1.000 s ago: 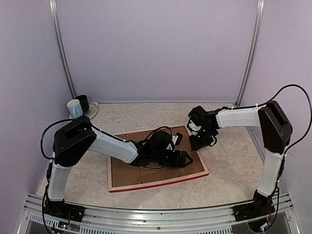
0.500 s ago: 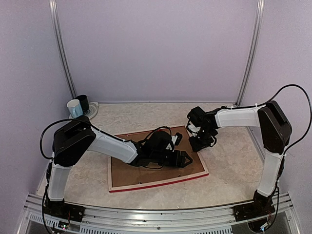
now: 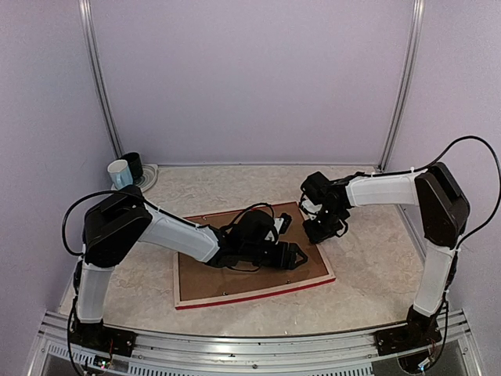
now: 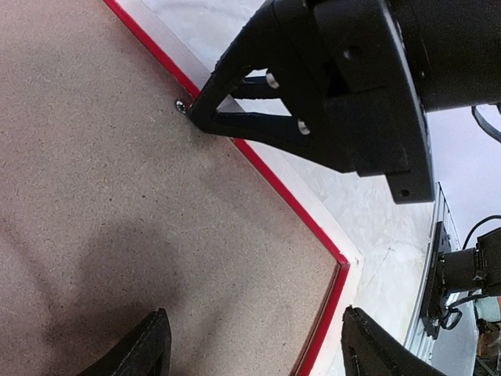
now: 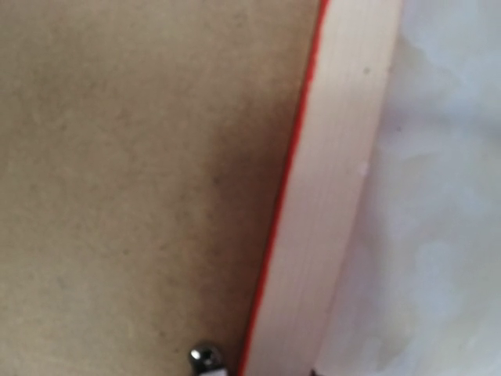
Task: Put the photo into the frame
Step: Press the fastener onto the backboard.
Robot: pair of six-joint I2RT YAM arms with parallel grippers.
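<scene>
At right edge of red wooden rectangular frame [image 3: 235,301] | left gripper [image 4: 258,352] spread | right gripper [image 4: 196,113]: cannot tell | turn small metal tab [image 4: 182,105] slowly

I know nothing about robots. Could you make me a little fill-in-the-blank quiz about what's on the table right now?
1. The backing board filling the frame is ___ in colour.
2. The left claw hangs above that board, its two fingers wide ___.
3. The right claw points its tip at a small fastener made of shiny ___.
4. The white mug stands in the far ___ corner of the table.

Missing words: brown; open; metal; left.
</scene>
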